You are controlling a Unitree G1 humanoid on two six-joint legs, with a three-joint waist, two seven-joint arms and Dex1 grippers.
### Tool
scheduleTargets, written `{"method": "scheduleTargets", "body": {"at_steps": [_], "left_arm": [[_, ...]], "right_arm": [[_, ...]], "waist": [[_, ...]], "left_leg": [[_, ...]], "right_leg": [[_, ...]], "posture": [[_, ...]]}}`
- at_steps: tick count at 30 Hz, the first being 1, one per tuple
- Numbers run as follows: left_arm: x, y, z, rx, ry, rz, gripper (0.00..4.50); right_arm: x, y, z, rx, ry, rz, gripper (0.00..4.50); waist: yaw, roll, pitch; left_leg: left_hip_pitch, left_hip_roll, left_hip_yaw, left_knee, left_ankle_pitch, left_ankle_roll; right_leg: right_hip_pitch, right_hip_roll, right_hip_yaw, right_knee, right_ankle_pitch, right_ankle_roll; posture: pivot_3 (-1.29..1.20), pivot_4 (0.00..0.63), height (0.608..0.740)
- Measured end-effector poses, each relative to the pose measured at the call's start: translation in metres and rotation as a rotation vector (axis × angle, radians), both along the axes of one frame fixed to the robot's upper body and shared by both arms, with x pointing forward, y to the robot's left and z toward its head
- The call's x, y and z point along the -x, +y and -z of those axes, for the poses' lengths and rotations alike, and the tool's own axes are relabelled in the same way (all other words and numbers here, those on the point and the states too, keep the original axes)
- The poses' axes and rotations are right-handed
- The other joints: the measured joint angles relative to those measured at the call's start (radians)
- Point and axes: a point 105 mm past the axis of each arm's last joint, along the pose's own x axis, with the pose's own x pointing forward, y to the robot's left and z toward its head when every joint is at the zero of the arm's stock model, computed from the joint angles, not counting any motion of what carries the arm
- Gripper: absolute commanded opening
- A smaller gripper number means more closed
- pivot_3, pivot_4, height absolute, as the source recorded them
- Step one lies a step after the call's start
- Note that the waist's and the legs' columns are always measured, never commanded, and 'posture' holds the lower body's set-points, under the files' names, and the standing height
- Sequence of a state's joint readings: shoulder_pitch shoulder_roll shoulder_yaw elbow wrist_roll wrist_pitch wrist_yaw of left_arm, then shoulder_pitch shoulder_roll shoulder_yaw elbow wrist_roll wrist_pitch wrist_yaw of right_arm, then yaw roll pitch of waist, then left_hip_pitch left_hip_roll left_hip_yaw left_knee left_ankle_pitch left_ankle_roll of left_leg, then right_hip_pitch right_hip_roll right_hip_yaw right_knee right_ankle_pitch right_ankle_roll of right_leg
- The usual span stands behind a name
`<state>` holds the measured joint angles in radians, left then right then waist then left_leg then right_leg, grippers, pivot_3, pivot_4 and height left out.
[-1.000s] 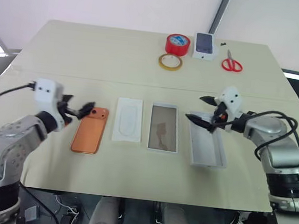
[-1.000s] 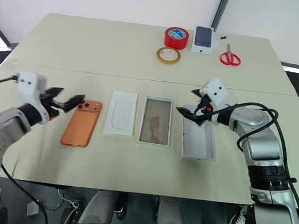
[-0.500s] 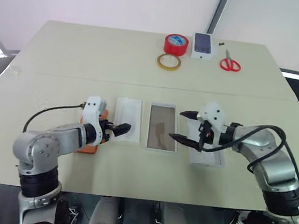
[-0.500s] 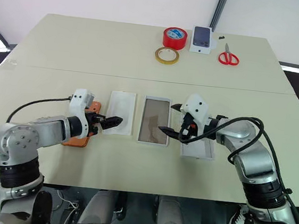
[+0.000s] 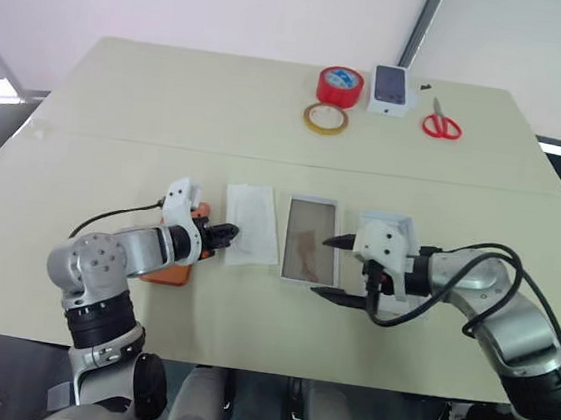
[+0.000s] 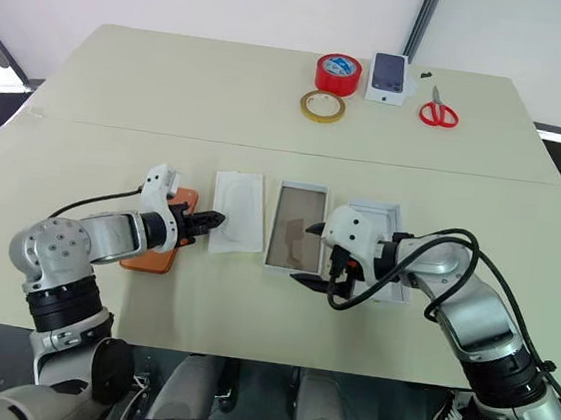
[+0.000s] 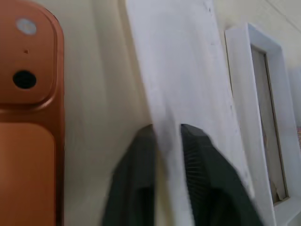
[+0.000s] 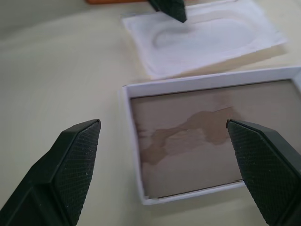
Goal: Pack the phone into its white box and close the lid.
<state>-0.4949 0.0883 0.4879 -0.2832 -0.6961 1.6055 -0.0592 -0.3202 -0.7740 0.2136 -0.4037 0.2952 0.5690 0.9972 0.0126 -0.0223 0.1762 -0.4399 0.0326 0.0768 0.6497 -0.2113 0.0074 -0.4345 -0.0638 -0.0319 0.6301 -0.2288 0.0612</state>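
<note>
Landmark: the white box (image 6: 295, 227), a single shallow tray with a glossy brownish inner face, lying open near the middle of the near half of the table (image 6: 173, 88).

Counts. One phone (image 6: 159, 248), orange, lying camera side up on the table, well to the left of the white box and partly hidden by the left arm. One flat white insert card (image 6: 236, 223) with an oval outline, between the phone and the white box. One lid (image 6: 384, 231), lying just right of the white box, partly covered by the right arm. Two tape rolls far beyond the box: a red one (image 6: 338, 74) and a yellowish one (image 6: 319, 105). One smaller white box picturing a dark phone (image 6: 390, 76) and one pair of red-handled scissors (image 6: 435, 111), both at the far edge.

Grippers. The left gripper (image 6: 210, 221) is clenched, its fingertips pinching the left edge of the insert card. The right gripper (image 6: 308, 254) is spread wide and holds nothing, hovering at the near right corner of the white box.

Surface and room. The table is pale beige with a seam across its width; behind it are white walls and a dark vertical post (image 6: 420, 24).
</note>
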Motion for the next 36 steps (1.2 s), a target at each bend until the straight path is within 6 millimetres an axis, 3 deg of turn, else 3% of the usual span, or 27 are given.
{"method": "scheduleTargets", "body": {"at_steps": [5, 8, 11, 15, 20, 25, 32, 35, 36], "left_arm": [[-0.003, -0.005, -0.006, 0.022, -0.02, 0.009, 0.04], [-0.003, -0.006, -0.008, 0.062, -0.024, -0.001, 0.0], [-0.002, -0.008, -0.012, 0.109, -0.037, 0.0, 0.0], [0.0, -0.012, -0.017, 0.168, -0.058, 0.0, 0.0], [0.0, -0.009, -0.021, 0.222, -0.064, -0.039, 0.0], [-0.002, -0.012, -0.029, 0.27, -0.079, -0.056, 0.0], [-0.001, -0.019, -0.033, 0.25, -0.082, -0.038, 0.0], [0.001, -0.022, -0.03, 0.221, -0.071, -0.022, 0.0], [0.001, -0.023, -0.03, 0.219, -0.071, -0.021, 0.0]], "right_arm": [[0.004, 0.006, 0.014, 0.071, 0.007, -0.024, 4.5], [0.003, 0.007, 0.025, 0.133, 0.003, -0.022, 3.7], [-0.003, 0.008, 0.037, 0.177, -0.001, -0.007, 2.13], [-0.004, 0.016, 0.037, 0.2, -0.057, -0.053, 0.04], [-0.005, 0.026, 0.036, 0.198, -0.084, -0.095, 0.04], [-0.002, 0.056, 0.035, 0.152, -0.087, -0.17, 0.04], [-0.016, 0.072, 0.036, 0.152, -0.115, -0.169, 0.04], [-0.015, 0.073, 0.037, 0.145, -0.089, -0.166, 0.88], [-0.014, 0.071, 0.037, 0.146, -0.074, -0.162, 1.4]], "waist": [[0.0, 0.0, 0.0], [-0.001, 0.0, 0.0], [0.0, 0.0, 0.0], [0.0, -0.001, 0.0], [-0.002, -0.002, 0.0], [-0.001, -0.004, 0.001], [0.0, -0.005, 0.0], [-0.001, -0.005, 0.0], [0.0, -0.005, 0.0]], "left_leg": [[0.0, 0.0, 0.0, 0.0, 0.0, 0.0], [0.0, 0.0, 0.0, 0.0, 0.0, 0.0], [0.0, 0.0, 0.0, 0.0, 0.0, 0.0], [0.0, 0.0, 0.0, 0.0, 0.0, 0.0], [0.0, 0.0, 0.0, 0.0, 0.0, 0.0], [0.0, 0.0, 0.0, 0.0, 0.0, 0.0], [0.0, 0.0, 0.0, 0.0, 0.0, 0.0], [0.0, 0.0, 0.0, 0.0, 0.0, 0.0], [0.0, 0.0, 0.0, 0.0, 0.0, 0.0]], "right_leg": [[0.0, 0.0, 0.0, 0.0, 0.0, 0.0], [0.0, 0.0, 0.0, 0.0, 0.0, 0.0], [0.0, 0.0, 0.0, 0.0, 0.0, 0.0], [0.0, 0.0, 0.0, 0.0, 0.0, 0.0], [0.0, 0.001, 0.0, 0.0, 0.0, 0.0], [0.0, 0.001, 0.0, 0.0, 0.0, 0.0], [0.0, 0.0, 0.0, 0.0, 0.0, 0.0], [0.0, 0.0, 0.0, 0.001, 0.0, 0.0], [0.0, 0.0, 0.0, 0.001, 0.0, 0.0]], "posture": [[0.0, 0.15, 0.74], [0.0, 0.15, 0.74], [0.0, 0.15, 0.74], [0.0, 0.15, 0.74], [0.0, 0.15, 0.74], [0.0, 0.15, 0.74], [0.0, 0.15, 0.74], [0.0, 0.15, 0.74], [0.0, 0.15, 0.74]]}}
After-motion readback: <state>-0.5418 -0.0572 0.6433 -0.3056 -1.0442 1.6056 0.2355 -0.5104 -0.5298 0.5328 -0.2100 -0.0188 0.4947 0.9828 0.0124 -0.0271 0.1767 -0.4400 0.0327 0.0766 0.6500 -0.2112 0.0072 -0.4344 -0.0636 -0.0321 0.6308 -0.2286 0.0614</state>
